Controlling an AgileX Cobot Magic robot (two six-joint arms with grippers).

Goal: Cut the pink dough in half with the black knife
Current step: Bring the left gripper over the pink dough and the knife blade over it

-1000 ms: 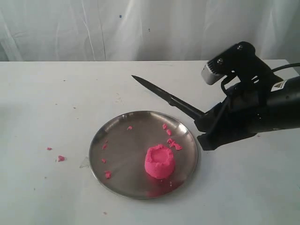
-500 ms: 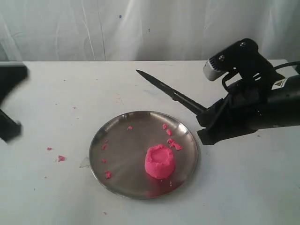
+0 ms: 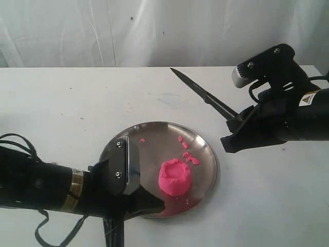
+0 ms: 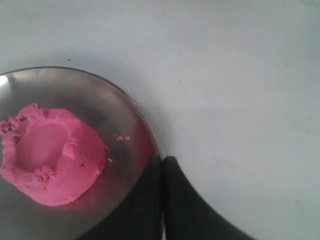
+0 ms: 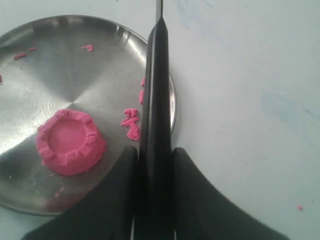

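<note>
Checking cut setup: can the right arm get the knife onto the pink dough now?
Probably yes: the right gripper holds the black knife raised near the plate, and the pink dough lies uncovered, the left gripper just beside it.

Bright pink dough [image 3: 175, 178], black knife [image 3: 200, 90], silver plate [image 3: 159, 146] (pink crumbs [image 3: 191, 158]), white table [image 3: 61, 113]

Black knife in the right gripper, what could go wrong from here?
The left gripper, shut, sits over the plate rim close beside the pink dough; a descending blade might strike it. The black knife is pinched only at its handle by the right gripper, so it may twist under pressure. The dough lies loose on steel and could slide.
</note>
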